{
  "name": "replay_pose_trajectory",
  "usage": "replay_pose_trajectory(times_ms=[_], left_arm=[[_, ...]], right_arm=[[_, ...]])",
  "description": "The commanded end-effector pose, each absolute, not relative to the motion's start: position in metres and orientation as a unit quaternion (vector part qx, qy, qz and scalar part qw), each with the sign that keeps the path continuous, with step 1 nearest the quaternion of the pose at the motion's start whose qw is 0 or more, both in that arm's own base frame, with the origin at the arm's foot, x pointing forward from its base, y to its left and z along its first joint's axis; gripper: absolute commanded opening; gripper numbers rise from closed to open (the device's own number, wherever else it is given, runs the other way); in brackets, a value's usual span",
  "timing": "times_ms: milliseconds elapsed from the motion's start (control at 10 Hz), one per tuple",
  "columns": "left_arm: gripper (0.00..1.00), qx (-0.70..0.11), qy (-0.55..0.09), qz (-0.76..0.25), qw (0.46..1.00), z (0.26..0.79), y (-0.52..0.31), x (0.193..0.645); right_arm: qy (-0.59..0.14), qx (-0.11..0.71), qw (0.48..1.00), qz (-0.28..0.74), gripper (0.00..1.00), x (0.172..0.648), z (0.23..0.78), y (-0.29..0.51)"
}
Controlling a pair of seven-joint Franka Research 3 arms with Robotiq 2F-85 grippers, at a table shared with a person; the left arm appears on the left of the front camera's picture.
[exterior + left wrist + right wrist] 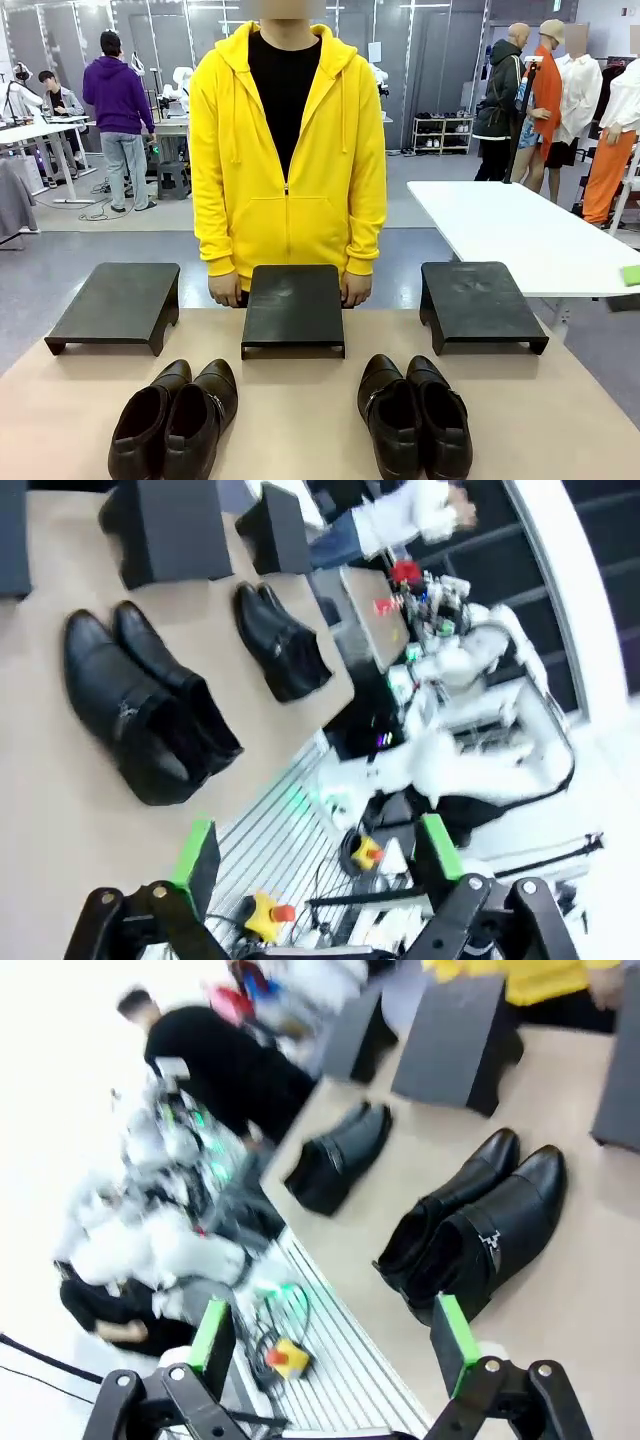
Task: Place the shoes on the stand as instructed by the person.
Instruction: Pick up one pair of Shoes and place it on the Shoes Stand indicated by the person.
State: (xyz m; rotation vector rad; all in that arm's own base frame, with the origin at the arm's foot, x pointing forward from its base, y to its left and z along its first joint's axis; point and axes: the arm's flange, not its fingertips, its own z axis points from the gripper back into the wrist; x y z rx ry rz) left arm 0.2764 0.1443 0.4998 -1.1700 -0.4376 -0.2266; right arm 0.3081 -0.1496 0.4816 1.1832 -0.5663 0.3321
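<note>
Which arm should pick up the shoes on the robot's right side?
Right, probably. The right claw is open and the right pair lies close ahead of it. From the open left claw, that pair lies farther off, beyond the left pair.

The front view is bright and evenly lit from overhead, and sharp across the desk (300, 420). The three black stands (293, 305) cast only short, soft shadows under their front edges. The glossy shoes (175, 420) carry faint pale sheen on their toes. The person (288, 150) in yellow reads vivid without glare, and the hall behind is slightly softer. Both wrist views are tilted and smeared by blur, worst toward the top. In the left wrist view the right edge washes out to white, while the green pads (200, 855) of the left gripper (318, 842) stay fairly crisp. In the right wrist view the left side is blown out.
</note>
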Motion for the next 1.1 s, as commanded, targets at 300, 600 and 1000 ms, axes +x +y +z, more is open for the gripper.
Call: replay_pose_trajectory(times_ms=[300,600,1000], left_arm=[[1.00,-0.555,-0.317,0.064,0.766,0.471,0.219,0.186],[1.00,-0.539,-0.349,0.087,0.762,0.473,0.232,0.173],[1.00,-0.540,-0.338,0.098,0.764,0.474,0.243,0.169]], right_arm=[[-0.379,0.567,0.730,0.025,1.00,0.220,0.440,-0.202],[-0.396,0.566,0.723,0.029,1.00,0.215,0.433,-0.202],[-0.386,0.568,0.727,0.016,1.00,0.219,0.440,-0.224]])
